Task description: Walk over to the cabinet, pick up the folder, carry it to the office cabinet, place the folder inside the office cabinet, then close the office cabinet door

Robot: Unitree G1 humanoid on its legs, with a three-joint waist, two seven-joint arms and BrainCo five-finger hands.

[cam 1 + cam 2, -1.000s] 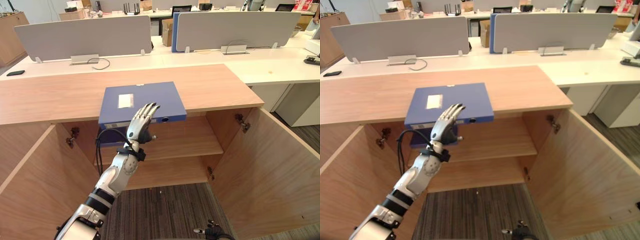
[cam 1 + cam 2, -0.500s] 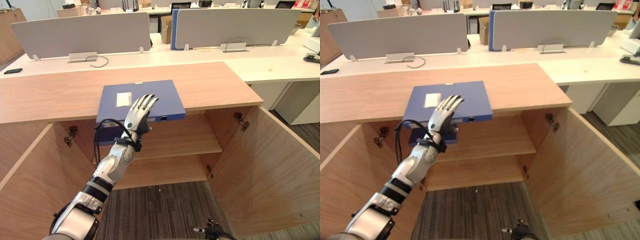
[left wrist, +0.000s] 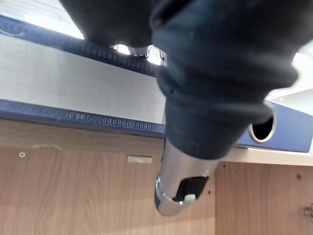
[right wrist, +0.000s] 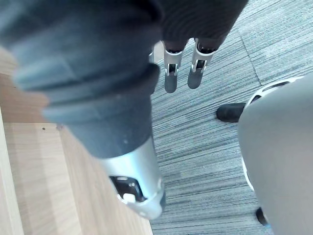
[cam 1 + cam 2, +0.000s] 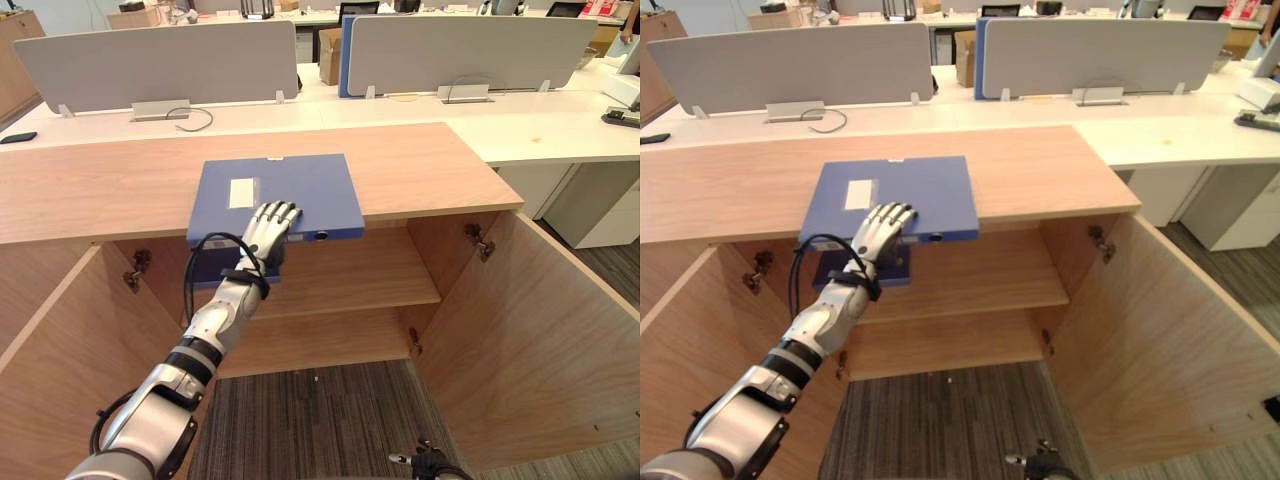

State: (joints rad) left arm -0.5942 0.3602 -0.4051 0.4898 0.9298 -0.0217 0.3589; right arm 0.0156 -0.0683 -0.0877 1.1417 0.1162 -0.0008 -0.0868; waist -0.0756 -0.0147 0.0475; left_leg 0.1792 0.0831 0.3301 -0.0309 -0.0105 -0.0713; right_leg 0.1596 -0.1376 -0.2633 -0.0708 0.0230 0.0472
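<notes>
A blue folder [image 5: 300, 185] with a white label lies flat on the wooden cabinet top [image 5: 100, 190], its spine [image 3: 73, 88] jutting past the front edge. My left hand [image 5: 265, 225] lies on the folder's near part, fingers straight over the cover. Its thumb [image 3: 181, 191] hangs below the spine, apart from it. Both doors of the cabinet stand open, and the inner shelf [image 5: 350, 280] shows below the hand. My right hand [image 4: 181, 68] hangs low over the carpet with relaxed fingers and holds nothing.
The open right door [image 5: 540, 330] and left door [image 5: 50, 370] flank the gap before the cabinet. A dark blue shape [image 5: 210, 272] sits on the shelf under the hand. Behind the cabinet are white desks [image 5: 560, 130] with grey dividers [image 5: 160, 65] and a phone [image 5: 18, 137].
My left hand has reached forward from in front of the spine and come down onto the folder's cover. The view has edged slightly closer to the cabinet.
</notes>
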